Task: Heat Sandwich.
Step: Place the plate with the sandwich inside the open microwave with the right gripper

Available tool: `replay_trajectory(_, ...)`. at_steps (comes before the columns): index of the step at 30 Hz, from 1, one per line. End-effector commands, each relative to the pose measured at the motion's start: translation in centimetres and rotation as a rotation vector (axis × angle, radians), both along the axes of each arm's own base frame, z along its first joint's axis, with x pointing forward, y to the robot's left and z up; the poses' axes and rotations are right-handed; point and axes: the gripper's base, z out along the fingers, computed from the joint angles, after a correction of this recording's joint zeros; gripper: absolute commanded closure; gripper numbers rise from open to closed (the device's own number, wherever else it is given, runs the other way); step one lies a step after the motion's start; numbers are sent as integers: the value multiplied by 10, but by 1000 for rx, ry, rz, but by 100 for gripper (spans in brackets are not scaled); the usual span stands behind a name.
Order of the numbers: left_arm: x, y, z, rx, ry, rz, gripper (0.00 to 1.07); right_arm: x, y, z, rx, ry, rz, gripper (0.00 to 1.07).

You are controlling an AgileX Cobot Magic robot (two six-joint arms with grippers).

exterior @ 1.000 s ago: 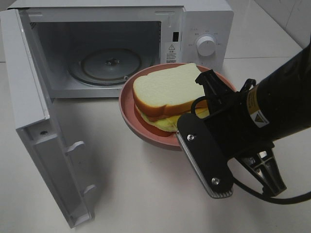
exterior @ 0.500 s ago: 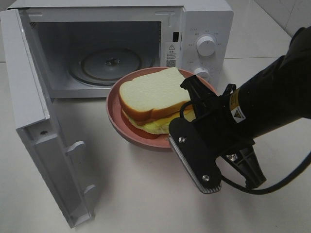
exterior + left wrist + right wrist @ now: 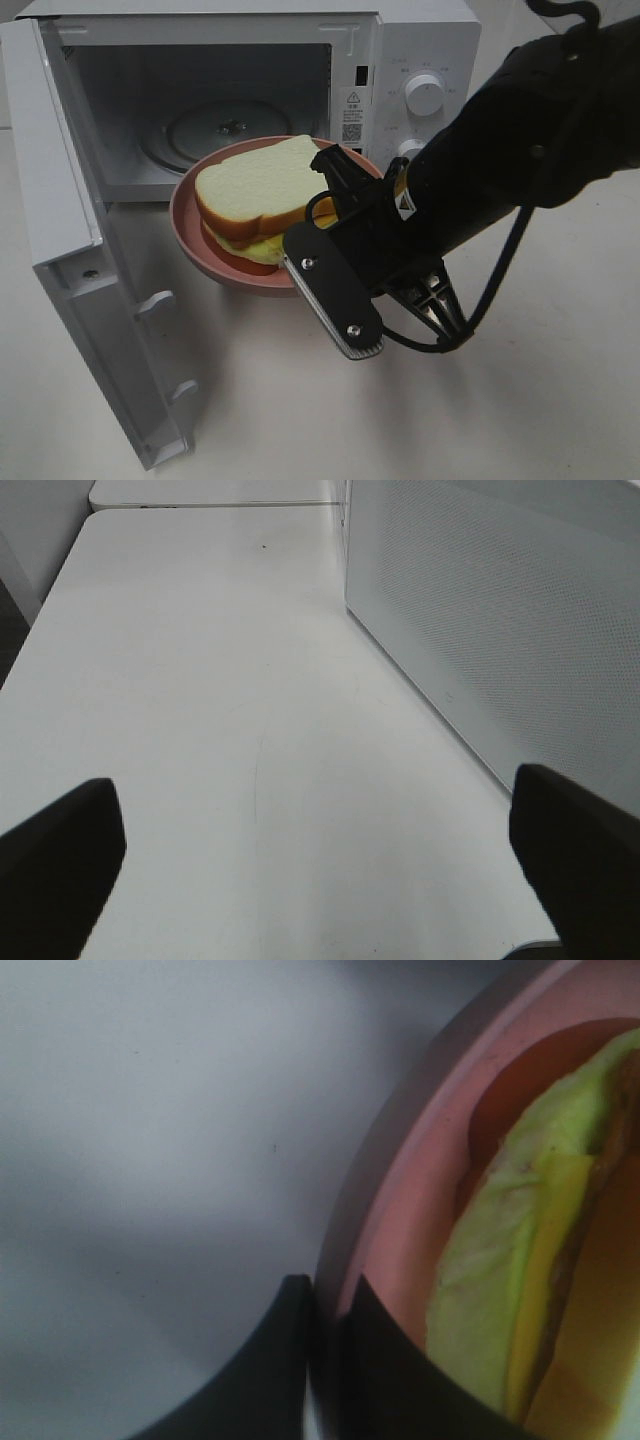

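Right pincer (image 3: 325,1310) pressed together on a plate rim. Microwave (image 3: 420,40) stood on the bench (image 3: 300,420), door (image 3: 60,240) swung wide, glass turntable (image 3: 225,130) bare. Pink plate (image 3: 195,255) hung at the oven mouth, apparently lifted, carrying the sandwich (image 3: 260,190). Judged: pickup done; setting inside, shutting and starting left. Only the right wrist view showed the pinch. Only the left wrist view showed the left pincer (image 3: 320,880), spread over bare bench beside the microwave wall.
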Motion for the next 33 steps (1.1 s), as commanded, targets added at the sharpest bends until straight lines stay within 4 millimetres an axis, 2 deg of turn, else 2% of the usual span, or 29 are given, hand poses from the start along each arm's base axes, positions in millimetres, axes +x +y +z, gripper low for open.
replay_trajectory(1, -4, 0, 0, -8, -33, 2, 5, 7, 9, 5, 35, -32, 26, 102)
replay_trajectory(7, -4, 0, 0, -8, -33, 2, 5, 24, 19, 5, 43, -44, 22, 103)
replay_trajectory(8, -4, 0, 0, -8, -33, 2, 5, 31, 19, 3, 43, -43, 11, 104)
replay_trajectory(13, -4, 0, 0, -8, -33, 2, 5, 42, 27, 4, 46, -56, 27, 107)
replay_trajectory(22, -4, 0, 0, -8, -33, 2, 5, 60, 44, -4, 45, -59, 29, 107)
replay_trajectory(33, -4, 0, 0, -8, -33, 2, 5, 86, 42, -10, 38, -67, -2, 107)
